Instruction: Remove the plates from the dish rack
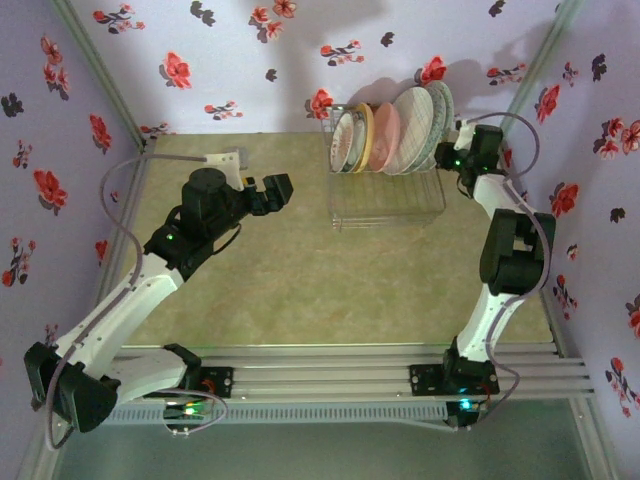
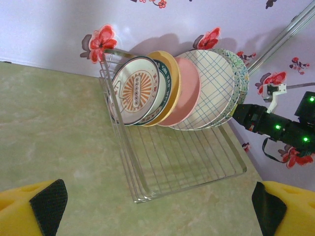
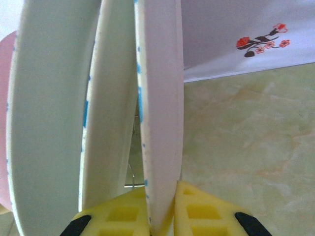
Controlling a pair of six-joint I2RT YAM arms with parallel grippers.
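one marbled table (image 1: 300,290), floral walls (image 1: 230,60); left claw (image 1: 282,188) gapes empty, right claw (image 3: 160,222) pinches plate (image 3: 160,98)

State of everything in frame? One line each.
dish rack: upright on table, loaded at the back
plates: standing on edge in the rack
speckled end plate: in rack, rim between right fingers
right gripper: shut on speckled end plate
left gripper: open, empty, away from rack
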